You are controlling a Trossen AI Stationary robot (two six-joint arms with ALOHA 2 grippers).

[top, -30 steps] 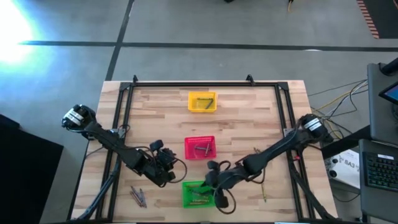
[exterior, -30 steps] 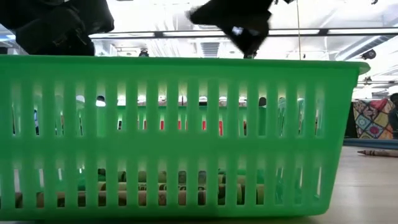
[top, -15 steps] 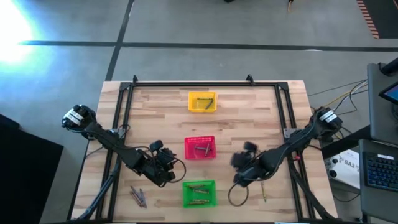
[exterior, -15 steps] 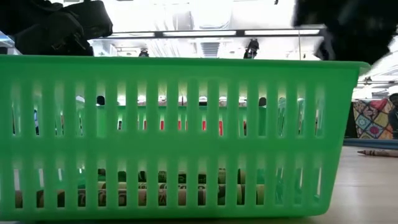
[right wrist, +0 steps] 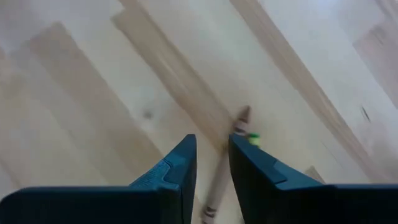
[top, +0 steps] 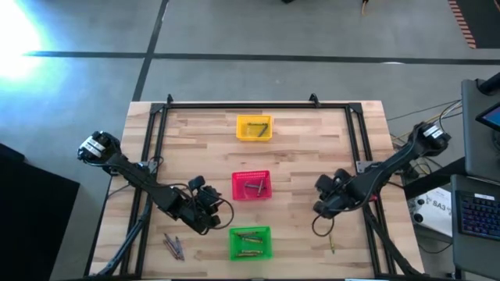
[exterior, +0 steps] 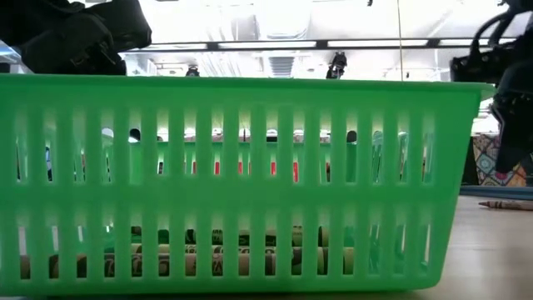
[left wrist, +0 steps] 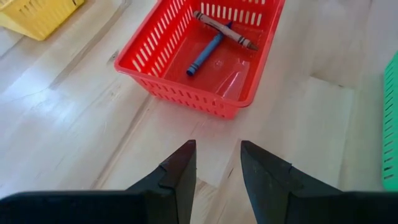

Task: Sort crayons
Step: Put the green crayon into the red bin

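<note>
A green slotted basket (exterior: 241, 183) fills nearly the whole frame, crayons (exterior: 208, 260) lying along its bottom behind the slats, one dark arm (exterior: 71, 37) above its rim, another (exterior: 508, 92) past its corner, and a lone crayon (exterior: 505, 204) on the worktop (exterior: 491, 250) beyond.

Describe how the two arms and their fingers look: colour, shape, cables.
Both arms are dark, nearly black, slender and jointed, each with a pale, silvery joint at its outer end. A thin black cable loops off the left gripper, and another hangs below the right gripper. Seen from the wrist cameras, the left fingers and right fingers are flat dark blue-black wedges with stepped inner faces and narrow tips.
</note>
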